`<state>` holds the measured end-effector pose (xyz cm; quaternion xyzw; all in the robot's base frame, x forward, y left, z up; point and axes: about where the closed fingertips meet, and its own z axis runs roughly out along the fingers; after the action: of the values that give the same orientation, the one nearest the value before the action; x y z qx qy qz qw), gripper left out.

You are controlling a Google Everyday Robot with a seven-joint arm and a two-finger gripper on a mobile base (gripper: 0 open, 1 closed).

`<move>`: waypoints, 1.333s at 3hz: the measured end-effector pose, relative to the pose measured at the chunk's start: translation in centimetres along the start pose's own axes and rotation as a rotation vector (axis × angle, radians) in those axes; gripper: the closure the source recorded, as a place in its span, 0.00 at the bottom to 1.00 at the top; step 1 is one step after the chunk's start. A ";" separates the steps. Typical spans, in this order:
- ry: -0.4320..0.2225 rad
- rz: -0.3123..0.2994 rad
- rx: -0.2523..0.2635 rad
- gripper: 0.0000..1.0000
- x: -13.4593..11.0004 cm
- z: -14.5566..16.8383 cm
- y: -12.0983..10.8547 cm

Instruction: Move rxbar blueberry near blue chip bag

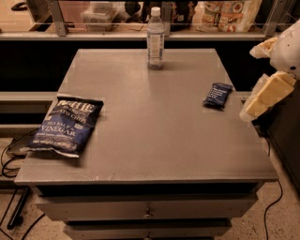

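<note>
The rxbar blueberry [217,94] is a small navy bar lying flat near the table's right edge. The blue chip bag [64,124] lies flat at the table's left edge, its lettering reading "Sea Salt & Vinegar". My gripper [262,96] comes in from the right edge of the view, its pale fingers hovering just right of the bar, off the table's right side and apart from the bar. It holds nothing that I can see.
A clear water bottle [155,38] stands upright at the back middle of the grey table [154,140]. A shelf with packets and containers [225,14] runs behind. Drawers sit below the tabletop, and cables lie on the floor at the left.
</note>
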<state>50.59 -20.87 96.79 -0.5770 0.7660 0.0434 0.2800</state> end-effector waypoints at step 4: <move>-0.165 0.059 0.059 0.00 -1.6 4.6 -5.7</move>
<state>57.84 -19.56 95.20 -0.5402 0.7579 0.0765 0.3575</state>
